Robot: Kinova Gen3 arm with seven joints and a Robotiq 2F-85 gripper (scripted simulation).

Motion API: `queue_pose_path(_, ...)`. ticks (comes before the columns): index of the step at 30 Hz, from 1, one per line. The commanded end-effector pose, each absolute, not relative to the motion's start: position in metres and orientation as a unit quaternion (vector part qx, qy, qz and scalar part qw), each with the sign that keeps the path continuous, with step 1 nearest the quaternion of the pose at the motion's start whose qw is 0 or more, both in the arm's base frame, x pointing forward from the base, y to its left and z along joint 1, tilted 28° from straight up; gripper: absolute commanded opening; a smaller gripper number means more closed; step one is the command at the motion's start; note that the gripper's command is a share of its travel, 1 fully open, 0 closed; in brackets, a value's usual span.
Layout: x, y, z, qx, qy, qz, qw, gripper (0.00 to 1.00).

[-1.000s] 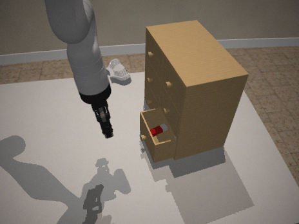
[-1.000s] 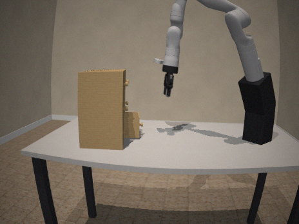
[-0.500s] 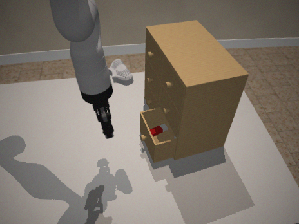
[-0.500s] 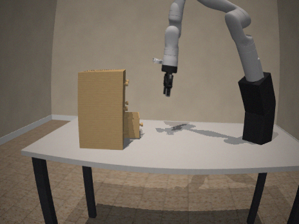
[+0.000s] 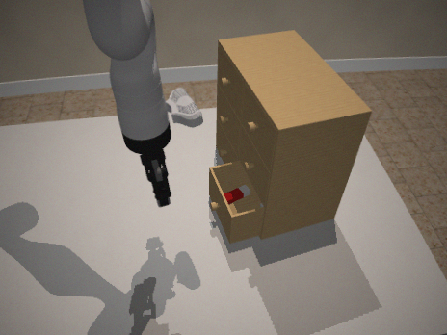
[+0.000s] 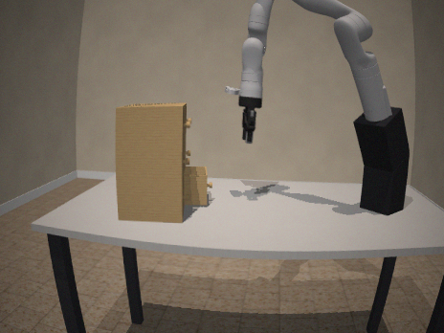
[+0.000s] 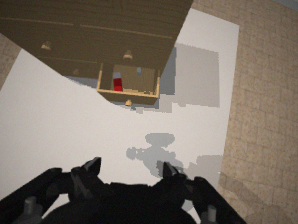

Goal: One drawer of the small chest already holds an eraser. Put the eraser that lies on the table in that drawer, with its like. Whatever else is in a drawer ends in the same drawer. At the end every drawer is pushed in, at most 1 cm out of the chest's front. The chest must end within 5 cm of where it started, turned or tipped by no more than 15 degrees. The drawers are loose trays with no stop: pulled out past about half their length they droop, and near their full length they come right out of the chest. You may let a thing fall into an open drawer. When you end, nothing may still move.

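Observation:
The wooden chest (image 5: pixel 284 125) stands upright on the white table; it also shows in the side view (image 6: pixel 150 163) and the wrist view (image 7: pixel 95 30). Its bottom drawer (image 5: pixel 236 202) (image 7: pixel 130 82) is pulled out a short way, also seen from the side (image 6: pixel 197 186) and from the wrist. A red eraser with a grey end (image 5: pixel 236 194) lies inside it, and shows in the wrist view (image 7: pixel 118 84). The other drawers are pushed in. My gripper (image 5: pixel 164 202) (image 6: pixel 248 139) (image 7: pixel 132 166) hangs open and empty high above the table in front of the chest. No loose eraser on the table is in view.
The arm's black base (image 6: pixel 383 163) stands at the far end of the table. The table's edge runs close behind and beside the chest, with tiled floor beyond. The arm's shadow (image 5: pixel 144 289) falls on the table in front of the chest.

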State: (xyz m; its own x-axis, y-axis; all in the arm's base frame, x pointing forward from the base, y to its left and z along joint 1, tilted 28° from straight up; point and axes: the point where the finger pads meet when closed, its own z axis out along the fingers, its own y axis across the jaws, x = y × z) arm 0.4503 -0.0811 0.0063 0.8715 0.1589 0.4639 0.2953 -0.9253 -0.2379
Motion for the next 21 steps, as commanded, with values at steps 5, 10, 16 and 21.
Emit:
queue_pose_path(5, 0.451, -0.0819, 0.0083, -0.957, -0.121, -0.218, 0.15, 1.0)
queue_pose_path(10, 0.451, -0.0819, 0.0084, -0.957, -0.121, -0.215, 0.15, 1.0)
queue_pose_path(16, 0.451, -0.082, 0.0087, -0.959, -0.122, -0.209, 0.149, 1.0)
queue_pose_path(21, 0.4509, -0.0821, 0.009, -0.96, -0.123, -0.205, 0.149, 1.0)
